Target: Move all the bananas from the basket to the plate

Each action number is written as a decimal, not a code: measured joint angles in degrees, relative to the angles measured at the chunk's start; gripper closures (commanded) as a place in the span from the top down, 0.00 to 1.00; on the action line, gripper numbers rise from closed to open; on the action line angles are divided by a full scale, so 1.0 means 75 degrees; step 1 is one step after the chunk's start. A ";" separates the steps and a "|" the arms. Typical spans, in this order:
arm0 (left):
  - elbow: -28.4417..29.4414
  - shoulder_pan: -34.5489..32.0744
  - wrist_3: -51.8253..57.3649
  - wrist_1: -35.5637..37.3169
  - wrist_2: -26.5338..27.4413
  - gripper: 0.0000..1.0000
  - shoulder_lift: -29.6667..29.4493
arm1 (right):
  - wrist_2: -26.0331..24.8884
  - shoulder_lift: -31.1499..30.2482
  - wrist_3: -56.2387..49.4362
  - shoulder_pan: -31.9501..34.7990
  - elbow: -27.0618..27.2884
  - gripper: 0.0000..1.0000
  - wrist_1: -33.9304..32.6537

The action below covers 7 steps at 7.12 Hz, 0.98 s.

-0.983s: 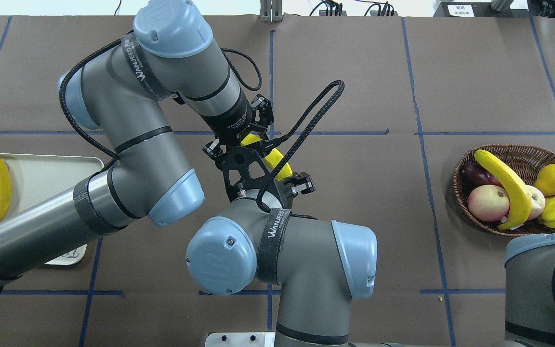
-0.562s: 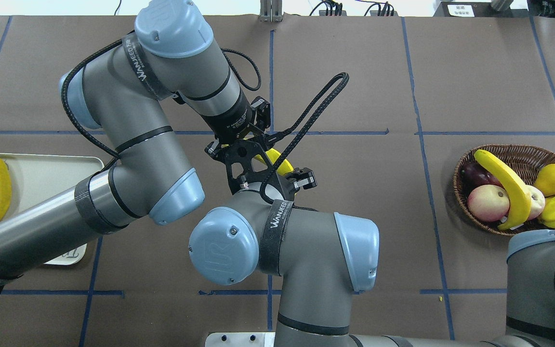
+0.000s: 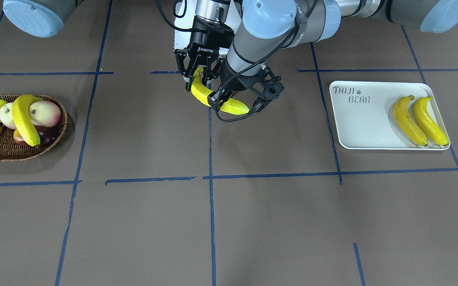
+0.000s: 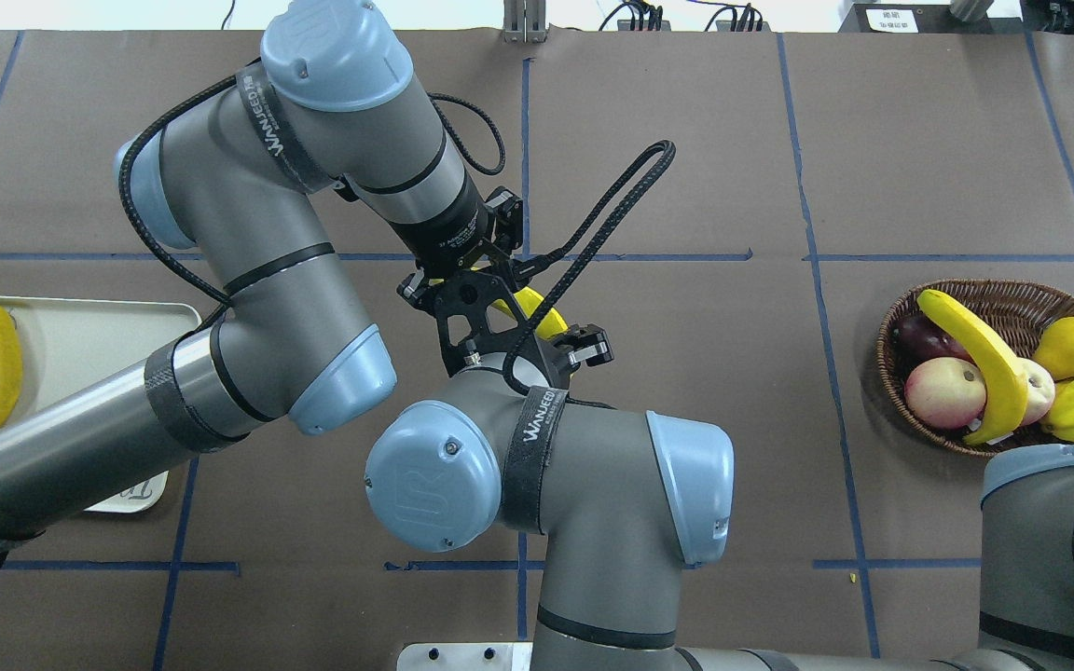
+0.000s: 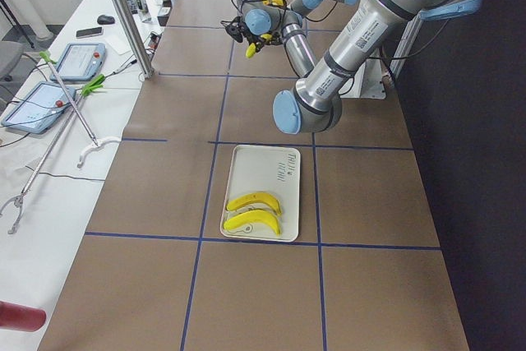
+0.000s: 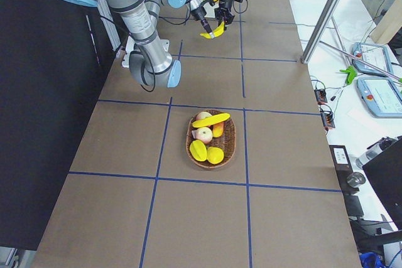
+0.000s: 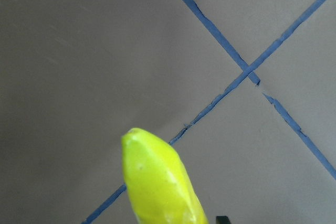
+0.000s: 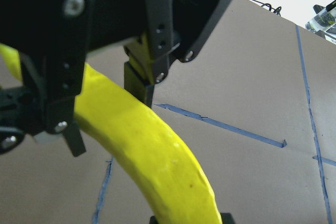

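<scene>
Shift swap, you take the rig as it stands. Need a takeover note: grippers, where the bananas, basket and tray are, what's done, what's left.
Right gripper: fingers shut on the upper end of a long curved yellow banana, over mid-table.
Left gripper: fingers appear shut across the same banana's middle, so this is mid hand-over.
Done: two yellow bananas lie side by side in the off-white rectangular tray.
Left: the held one, plus a last yellow banana lying on the other fruit in the round brown wicker basket.
Likely next: right releases, left carries to the tray.
</scene>
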 measured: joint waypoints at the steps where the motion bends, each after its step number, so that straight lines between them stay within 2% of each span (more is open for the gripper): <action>1: 0.0001 -0.0002 0.0033 -0.0021 -0.0003 0.99 0.0017 | -0.0001 0.0000 0.0000 0.0000 0.0000 0.98 -0.0002; 7: -0.0088 -0.0068 0.0392 -0.0094 0.0039 0.99 0.0478 | 0.0000 -0.0001 0.0000 0.0000 0.0000 0.99 -0.0001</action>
